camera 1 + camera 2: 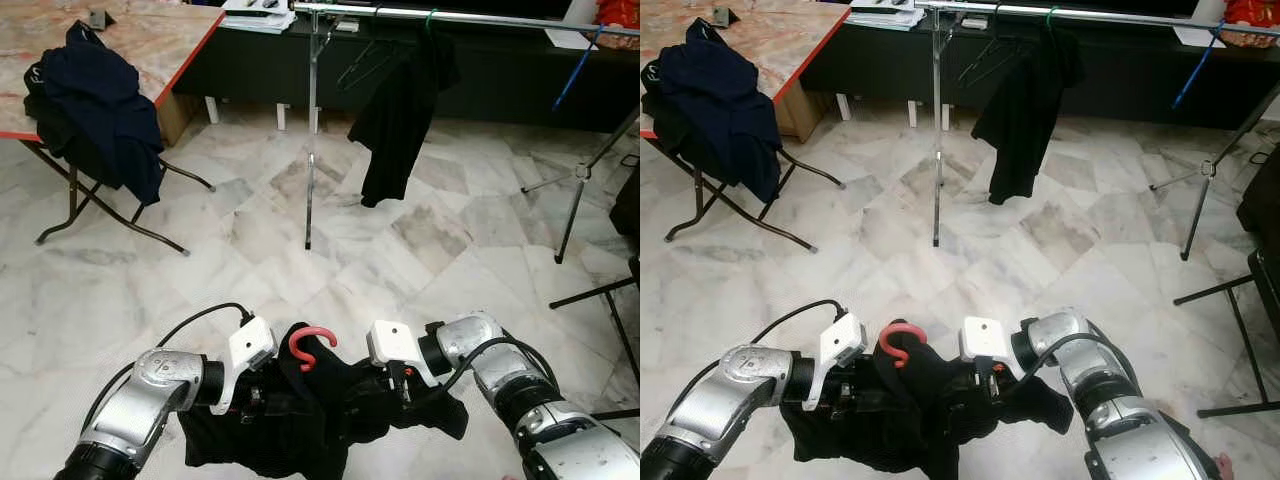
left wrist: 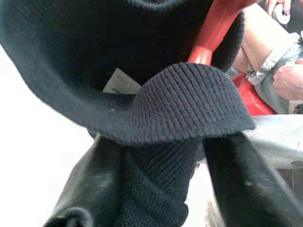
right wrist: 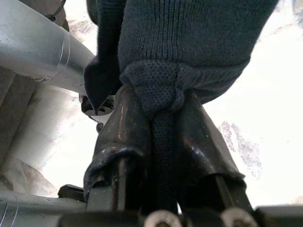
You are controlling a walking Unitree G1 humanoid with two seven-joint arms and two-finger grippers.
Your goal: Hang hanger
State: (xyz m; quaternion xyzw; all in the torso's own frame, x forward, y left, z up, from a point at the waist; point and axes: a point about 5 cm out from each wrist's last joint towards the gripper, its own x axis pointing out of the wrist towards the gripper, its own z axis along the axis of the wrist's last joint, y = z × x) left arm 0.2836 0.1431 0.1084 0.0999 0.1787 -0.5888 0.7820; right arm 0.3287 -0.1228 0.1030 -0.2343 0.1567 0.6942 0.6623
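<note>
Up close, right claw (image 3: pixel 158 142) pinches dark sweater (image 3: pixel 189 42) (left wrist: red hanger (image 2: pixel 213 28)).

Both eye views look forward and down from the head, sharing the marble floor (image 1: pixel 250 260), the clothes rail (image 1: pixel 460 14) and the dark sweater (image 1: pixel 930 405) held low in front. Each wrist view looks along its own fingers, pressed close against that knit.
</note>
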